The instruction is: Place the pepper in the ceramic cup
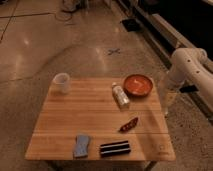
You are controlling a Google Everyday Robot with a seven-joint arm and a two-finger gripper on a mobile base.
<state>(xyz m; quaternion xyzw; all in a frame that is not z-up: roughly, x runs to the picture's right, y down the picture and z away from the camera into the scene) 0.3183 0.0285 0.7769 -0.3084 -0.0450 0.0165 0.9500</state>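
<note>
Slim dark red pepper lies flat on the light wooden worktop, nearer the camera than the round orange-red bowl and apart from it. Small white ceramic cup stands upright, well left of the bowl (at the far-left corner). White bottle lies just left of the bowl. Claw hangs right of the bowl, beyond the worktop's edge. Whether it is open or closed cannot be told.

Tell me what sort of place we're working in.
Probably a lab or workshop test area: polished concrete floor with a taped cross, loose cables at the far end, and a wooden table laid with the pepper and ceramic cup. The gripper hangs beside the table's picture-right edge.
</note>
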